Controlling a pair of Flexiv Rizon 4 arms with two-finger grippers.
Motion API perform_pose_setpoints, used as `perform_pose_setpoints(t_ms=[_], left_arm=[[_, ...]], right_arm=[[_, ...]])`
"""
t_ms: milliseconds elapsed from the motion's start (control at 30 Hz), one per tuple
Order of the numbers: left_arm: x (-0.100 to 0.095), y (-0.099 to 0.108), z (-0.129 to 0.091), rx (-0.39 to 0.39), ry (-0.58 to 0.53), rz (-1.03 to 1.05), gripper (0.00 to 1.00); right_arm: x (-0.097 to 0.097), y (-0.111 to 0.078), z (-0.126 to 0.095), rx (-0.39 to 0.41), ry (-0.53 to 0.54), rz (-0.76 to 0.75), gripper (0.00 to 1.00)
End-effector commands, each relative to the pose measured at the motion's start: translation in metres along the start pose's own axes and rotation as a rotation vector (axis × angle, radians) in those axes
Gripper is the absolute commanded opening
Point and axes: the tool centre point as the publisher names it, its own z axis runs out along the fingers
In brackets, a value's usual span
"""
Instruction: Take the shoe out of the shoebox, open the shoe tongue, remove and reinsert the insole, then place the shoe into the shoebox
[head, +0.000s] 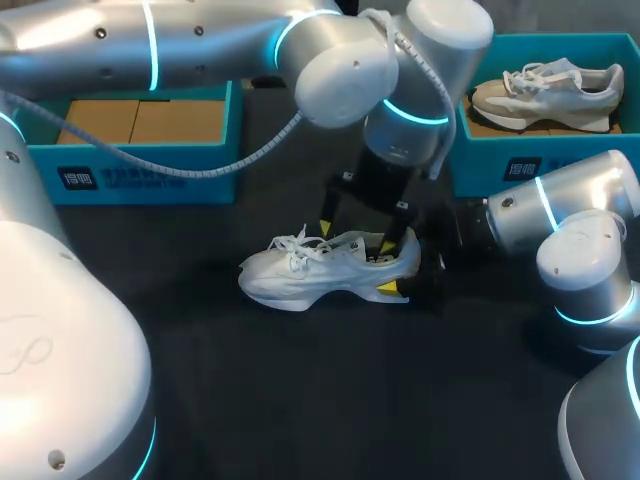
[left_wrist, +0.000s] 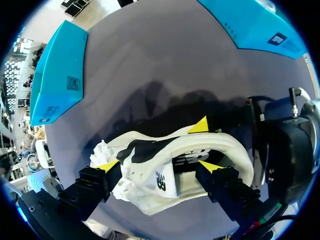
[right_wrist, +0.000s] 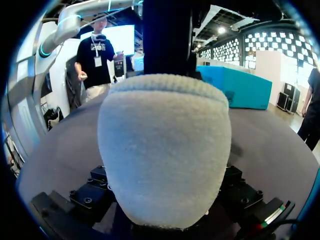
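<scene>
Shoe (head: 320, 268) sits on the table (head: 300, 400). We pinch its heel with the right gripper (head: 398, 272) to steady it. The left gripper (head: 355, 237) is spread, one finger inside the opening, probably to get the tongue open.

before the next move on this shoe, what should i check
1. White sneaker out of the box, upright on the table: ok.
2. Right gripper jaws clamped on the heel from both sides: ok.
3. Left gripper jaws open, one at the laces, one in the shoe's opening: ok.
4. Tongue pulled fully open: cannot tell.
5. Insole seated flat: cannot tell.
6. Left shoebox empty for the return: ok.
</scene>
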Motion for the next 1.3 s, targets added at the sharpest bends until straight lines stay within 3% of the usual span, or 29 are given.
perform_pose_setpoints(t_ms=[33,533,1233,1267,1300], left_arm=[[0.003,0.000,0.006,-0.004,-0.011,-0.008,1.00],[-0.018,0.009,0.017,-0.019,-0.042,-0.077,1.00],[-0.053,0.027,0.002,-0.093,0.000,-0.207,1.00],[-0.053,0.027,0.002,-0.098,0.006,-0.209,0.95],[-0.053,0.027,0.002,-0.104,0.009,-0.211,0.82]], right_arm=[[-0.001,-0.001,0.005,0.001,0.000,0.000,0.00],[-0.001,-0.001,0.005,0.001,0.000,0.000,0.00],[-0.001,-0.001,0.005,0.001,0.000,0.000,0.00],[-0.001,-0.001,0.005,0.001,0.000,0.000,0.00],[-0.001,-0.001,0.005,0.001,0.000,0.000,0.00]])
